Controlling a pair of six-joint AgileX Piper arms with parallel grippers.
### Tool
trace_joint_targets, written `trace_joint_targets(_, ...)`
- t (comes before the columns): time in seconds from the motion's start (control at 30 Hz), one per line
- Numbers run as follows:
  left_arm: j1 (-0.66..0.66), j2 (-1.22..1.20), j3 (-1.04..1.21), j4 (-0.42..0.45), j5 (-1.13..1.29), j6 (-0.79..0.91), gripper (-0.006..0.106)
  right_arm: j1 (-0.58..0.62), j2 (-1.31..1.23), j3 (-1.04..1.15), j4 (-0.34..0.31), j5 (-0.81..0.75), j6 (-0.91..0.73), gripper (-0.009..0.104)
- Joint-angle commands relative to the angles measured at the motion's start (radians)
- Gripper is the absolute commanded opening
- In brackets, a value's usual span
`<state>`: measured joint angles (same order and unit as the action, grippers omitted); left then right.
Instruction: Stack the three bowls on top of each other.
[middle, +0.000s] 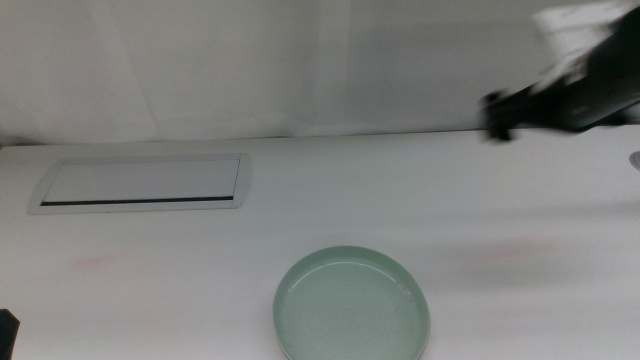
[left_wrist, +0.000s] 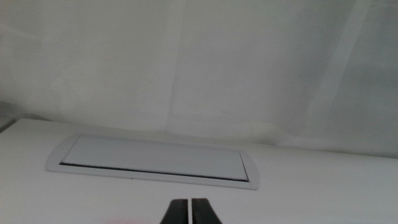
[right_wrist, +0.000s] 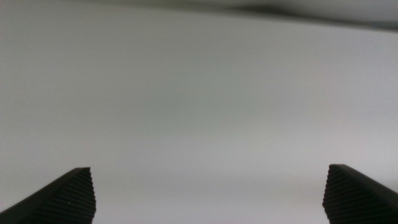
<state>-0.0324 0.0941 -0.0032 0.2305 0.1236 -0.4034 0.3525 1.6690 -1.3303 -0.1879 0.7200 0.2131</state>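
The mint green bowl sits on the surface, nearer the camera than the white panel. The right gripper has its jaws wide open; the left gripper, facing the panel, has its jaws closed.

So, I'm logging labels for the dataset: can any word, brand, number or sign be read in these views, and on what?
None: no text shows on the mint green bowl, the white panel, the table, or either gripper, left or right.
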Motion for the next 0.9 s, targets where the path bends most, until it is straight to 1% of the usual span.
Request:
trace_joint_targets(0.0, 0.003, -0.005, 0.039, -0.003, -0.001, -0.008, -0.003, -0.105, -0.061, -0.009, -0.102, 0.032, 0.071, 0.103)
trace_joint_targets(0.1, 0.003, -0.005, 0.039, -0.003, -0.001, -0.008, -0.003, -0.2, -0.139, -0.003, -0.121, 0.038, 0.056, 0.102)
trace_joint_targets(0.17, 0.003, -0.005, 0.039, -0.003, -0.001, -0.008, -0.003, -0.224, -0.188, -0.003, -0.129, 0.048, 0.038, 0.102)
trace_joint_targets(0.23, 0.003, -0.005, 0.039, -0.003, -0.001, -0.008, -0.003, -0.228, -0.243, -0.003, -0.151, 0.052, 0.04, 0.102)
trace_joint_targets(0.43, 0.003, -0.005, 0.039, -0.003, -0.001, -0.008, -0.003, -0.215, -0.471, 0.039, -0.159, 0.027, 0.055, 0.102)
trace_joint_targets(0.53, 0.003, -0.005, 0.039, -0.003, -0.001, -0.008, -0.003, -0.211, -0.609, 0.139, -0.161, -0.024, 0.075, 0.102)
trace_joint_targets(0.67, 0.003, -0.005, 0.039, -0.003, -0.001, -0.008, -0.003, -0.211, -0.808, 0.325, -0.161, -0.109, 0.1, 0.101)
trace_joint_targets(0.7, 0.003, -0.005, 0.039, -0.003, -0.001, -0.008, -0.003, -0.211, -0.916, 0.44, -0.163, -0.158, 0.1, 0.098)
trace_joint_targets(0.8, 0.003, -0.005, 0.039, -0.003, -0.001, -0.008, -0.003, -0.211, -1.063, 0.587, -0.163, -0.18, 0.1, 0.087)
trace_joint_targets(0.87, 0.003, -0.005, 0.039, -0.003, -0.001, -0.008, -0.003, -0.211, -1.162, 0.665, -0.163, -0.178, 0.1, 0.069)
